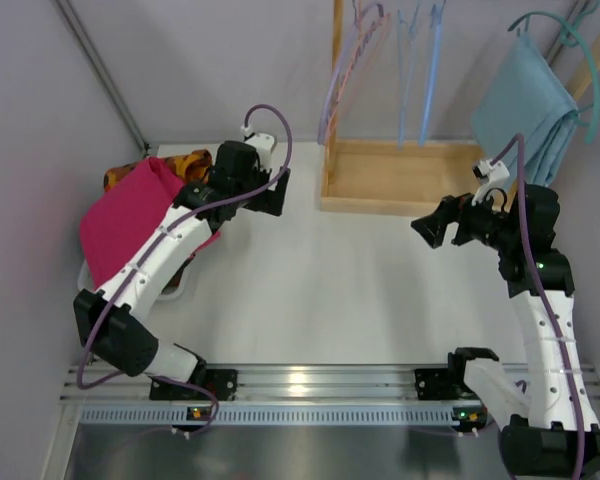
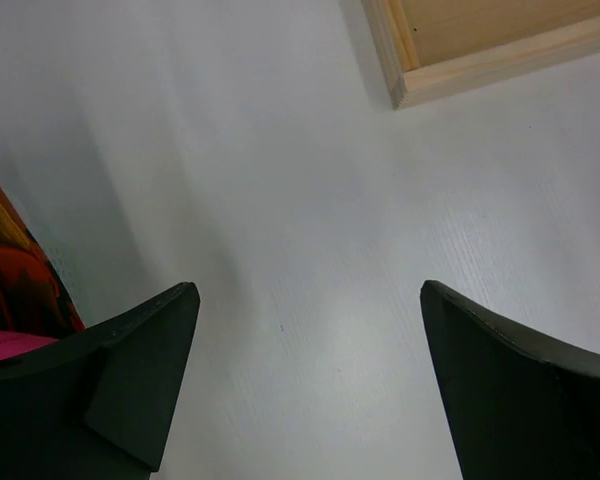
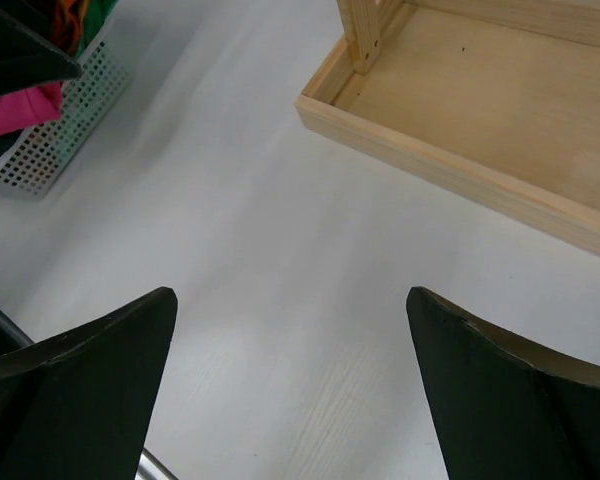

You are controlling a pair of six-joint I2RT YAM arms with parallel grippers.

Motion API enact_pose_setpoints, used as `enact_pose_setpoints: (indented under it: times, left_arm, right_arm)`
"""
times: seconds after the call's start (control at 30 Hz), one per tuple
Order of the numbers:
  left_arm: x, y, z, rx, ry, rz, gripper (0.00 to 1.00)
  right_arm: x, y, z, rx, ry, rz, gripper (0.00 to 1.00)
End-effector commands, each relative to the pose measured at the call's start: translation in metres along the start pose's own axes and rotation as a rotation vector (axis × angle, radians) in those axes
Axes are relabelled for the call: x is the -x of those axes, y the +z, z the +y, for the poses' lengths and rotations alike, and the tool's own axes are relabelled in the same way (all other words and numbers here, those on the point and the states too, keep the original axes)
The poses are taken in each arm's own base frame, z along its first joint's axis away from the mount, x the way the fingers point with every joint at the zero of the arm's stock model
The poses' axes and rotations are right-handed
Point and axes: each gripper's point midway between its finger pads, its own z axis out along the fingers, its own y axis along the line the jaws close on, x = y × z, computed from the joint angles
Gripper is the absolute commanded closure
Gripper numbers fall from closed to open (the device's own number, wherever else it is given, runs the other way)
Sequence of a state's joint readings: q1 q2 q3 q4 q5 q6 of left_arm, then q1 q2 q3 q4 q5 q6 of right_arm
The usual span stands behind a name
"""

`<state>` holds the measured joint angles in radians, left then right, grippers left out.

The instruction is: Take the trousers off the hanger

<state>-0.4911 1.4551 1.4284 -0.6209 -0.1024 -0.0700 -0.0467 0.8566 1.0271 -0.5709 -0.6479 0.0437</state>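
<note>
White table (image 1: 330, 290). The light blue-teal trousers (image 1: 523, 112) hang draped over the teal-green hanger (image 1: 563, 22), above the wooden rack's (image 1: 400, 180) right end. Left gripper (image 2: 310, 300) beside the rack and right gripper (image 3: 290, 300) before it both gape wide, empty.

You have the tray (image 1: 400, 206) at the far middle of the table (image 1: 310, 290), with other hangers (image 1: 420, 70) hanging above it. The trousers (image 1: 525, 110) hang on the hanger (image 1: 560, 28) beyond its right end, at the far right. The basket (image 3: 58, 125) sits at the left edge with cloths (image 1: 125, 215) piled in it; the left gripper (image 1: 277, 190) is just left of the tray's near left corner, the right gripper (image 1: 430, 228) just before its near right corner, in front of the trousers.
</note>
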Motion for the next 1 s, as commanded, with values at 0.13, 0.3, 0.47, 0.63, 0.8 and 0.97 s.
enact_pose_setpoints:
  times: [0.13,0.3,0.47,0.63,0.8,0.97]
  left_arm:
    - [0.036,-0.035,0.021,0.002,-0.093,-0.149,0.01]
    - [0.065,-0.080,0.058,-0.051,-0.176,-0.275,0.02]
    - [0.076,-0.105,0.073,-0.034,-0.190,-0.341,0.01]
    - [0.071,-0.107,0.068,-0.072,-0.199,-0.337,0.01]
    - [0.068,-0.104,0.056,-0.147,-0.217,-0.324,0.01]
    - [0.070,-0.103,0.053,-0.171,-0.216,-0.331,0.01]
  right_arm:
    - [0.041,-0.015,0.004,-0.029,-0.120,-0.066,0.01]
    - [0.083,-0.027,0.006,-0.047,-0.138,-0.084,0.01]
    - [0.142,-0.030,0.008,-0.038,-0.150,-0.149,0.01]
    - [0.194,-0.027,-0.009,-0.074,-0.156,-0.184,0.01]
    - [0.244,-0.048,-0.032,-0.149,-0.166,-0.300,0.01]
    - [0.286,-0.094,-0.079,-0.255,-0.131,-0.439,0.01]
